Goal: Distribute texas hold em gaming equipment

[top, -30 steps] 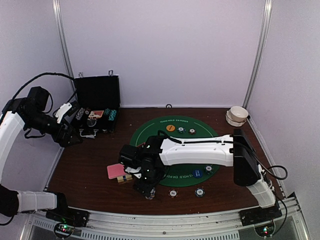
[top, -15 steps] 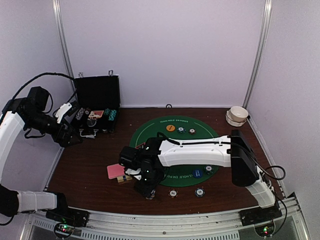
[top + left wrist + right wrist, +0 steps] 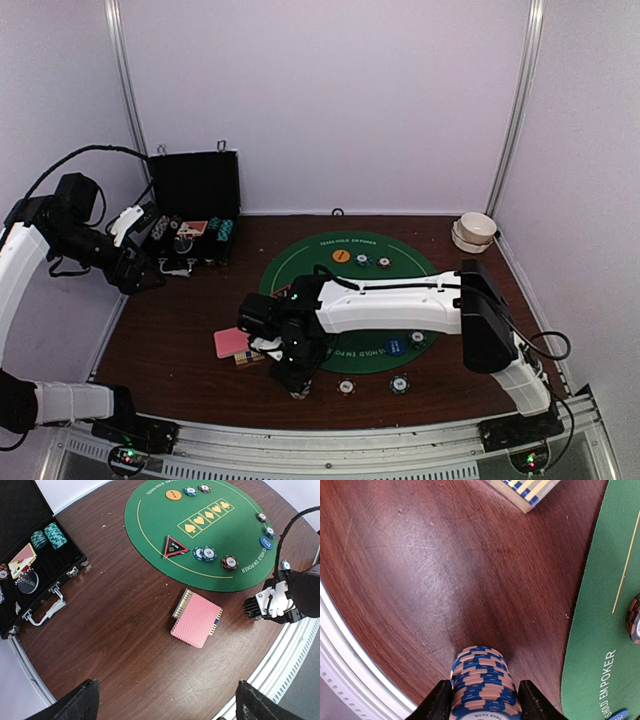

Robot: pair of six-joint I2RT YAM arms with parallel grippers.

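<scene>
A tall stack of blue-and-tan poker chips (image 3: 482,682) stands on the brown table near its front edge. My right gripper (image 3: 485,690) is pressed against it on both sides, low over the table (image 3: 297,383). The pink-backed playing cards (image 3: 196,619) lie just left of it (image 3: 232,342). On the green mat (image 3: 150,530) are a red-black triangle marker (image 3: 175,545), an orange disc (image 3: 173,494), a blue disc (image 3: 265,542) and several chips. My left gripper (image 3: 167,700) hangs open and empty, high at the far left (image 3: 150,275).
The open black case (image 3: 195,200) with chips and cards in it stands at the back left. A white bowl (image 3: 476,228) sits at the back right. Two single chips (image 3: 346,386) (image 3: 399,383) lie off the mat near the front rail.
My right gripper's fingers have drawn in onto the chip stack at the same spot. The left arm has not moved.
</scene>
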